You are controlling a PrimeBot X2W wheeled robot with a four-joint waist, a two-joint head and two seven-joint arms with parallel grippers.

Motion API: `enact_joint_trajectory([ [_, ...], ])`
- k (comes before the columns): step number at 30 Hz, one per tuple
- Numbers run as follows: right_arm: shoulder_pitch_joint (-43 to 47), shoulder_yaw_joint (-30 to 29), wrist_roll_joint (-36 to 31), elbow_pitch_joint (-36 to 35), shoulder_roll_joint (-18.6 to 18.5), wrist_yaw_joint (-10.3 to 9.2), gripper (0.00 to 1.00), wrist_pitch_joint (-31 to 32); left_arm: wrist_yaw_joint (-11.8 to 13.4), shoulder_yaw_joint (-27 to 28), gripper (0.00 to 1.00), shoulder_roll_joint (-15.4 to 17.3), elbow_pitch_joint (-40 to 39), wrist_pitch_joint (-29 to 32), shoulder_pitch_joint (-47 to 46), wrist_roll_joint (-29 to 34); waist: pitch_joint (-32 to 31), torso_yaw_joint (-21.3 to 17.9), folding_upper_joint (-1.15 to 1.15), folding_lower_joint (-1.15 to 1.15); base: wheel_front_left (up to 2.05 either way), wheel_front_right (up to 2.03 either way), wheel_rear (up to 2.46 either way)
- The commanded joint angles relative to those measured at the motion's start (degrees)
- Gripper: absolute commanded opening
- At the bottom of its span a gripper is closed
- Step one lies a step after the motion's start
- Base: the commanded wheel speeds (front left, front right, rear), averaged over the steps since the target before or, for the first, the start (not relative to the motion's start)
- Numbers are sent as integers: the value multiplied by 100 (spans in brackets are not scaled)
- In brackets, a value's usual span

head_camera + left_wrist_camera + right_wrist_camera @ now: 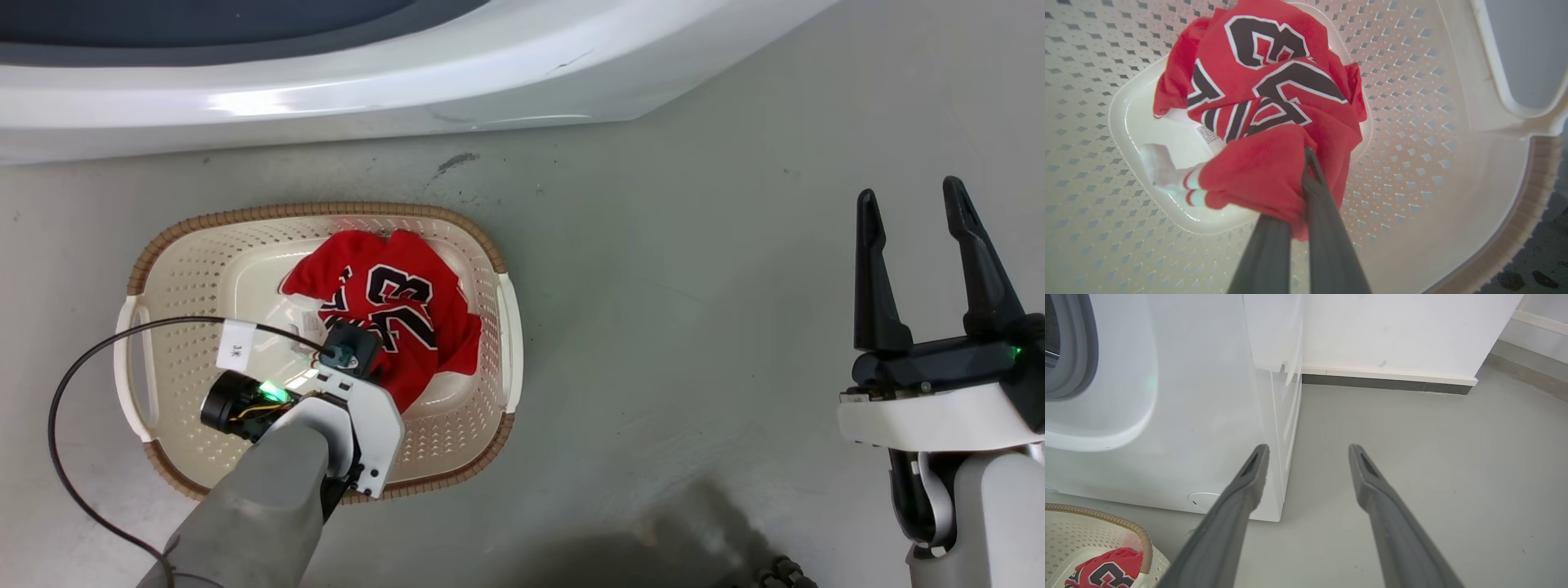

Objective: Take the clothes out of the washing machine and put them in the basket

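**A:** Starting at the left: what is the left gripper doing?

**B:** It's down inside the basket, by the rim nearest the robot, with its fingers pinched together on a fold of red cloth. The jersey lies crumpled on the basket's floor, number up, toward the right wall.

**A:** So which step is this?

**B:** The drop-off, I'd say. Next it should part the fingers and lift straight out, watching that no cloth snags and rides up with them.

**A:** And further right?

**B:** The right gripper hangs over the grey floor, well apart from the basket, fingers spread and holding nothing. The washing machine stands along the basket's far side. Whether more is left inside it, I cannot tell.
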Motion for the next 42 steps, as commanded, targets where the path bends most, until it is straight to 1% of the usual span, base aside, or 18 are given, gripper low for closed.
enact_joint_trajectory([
  [1,-137,-15,14,-18,9,-6,100,-12,36,-28,0,-65,53,19,-99,7,87,29,0,-1,0,0,0],
  [4,-136,-33,2,23,9,-6,100,-12,39,-47,0,-135,98,34,-79,-18,68,58,0,-1,0,0,0],
  [5,-147,-37,-4,34,9,-6,100,-12,26,-55,18,-160,104,28,-55,-24,38,71,0,-1,0,0,0],
  [6,-156,-31,-10,40,9,-6,100,-13,27,-54,100,-177,114,-13,-27,-35,0,82,0,-1,0,0,0],
  [15,74,-6,-24,150,9,-6,100,-12,18,178,100,-276,119,-497,319,-301,-741,215,0,-1,0,0,0],
  [19,284,-29,-65,208,9,-6,100,-12,55,393,100,-275,-189,-622,546,-386,-1222,328,0,-1,0,0,0],
  [24,608,-50,-88,266,9,-6,100,-13,372,984,100,-34,-1310,-625,1073,-152,-1802,497,0,-1,0,0,0],
  [27,776,-48,-90,293,8,-6,100,-12,584,1516,100,63,-2045,-627,1434,82,-2113,573,0,-1,0,0,0],
  [30,947,-44,-96,315,7,-6,100,-12,773,2056,100,128,-2756,-627,1927,444,-2402,641,0,-1,0,0,0],
  [32,1041,-54,-100,330,7,-6,100,-12,850,2402,100,91,-3212,-627,2230,686,-2573,688,0,-1,0,0,0],
  [37,1274,-44,-121,362,8,-6,100,-12,914,3181,100,-79,-4162,-622,2953,1254,-2960,774,0,-1,0,0,0],
  [42,1477,-74,-114,376,8,-6,100,-12,828,3724,100,-303,-4853,-622,3516,1744,-3268,830,0,-1,0,0,0],
])
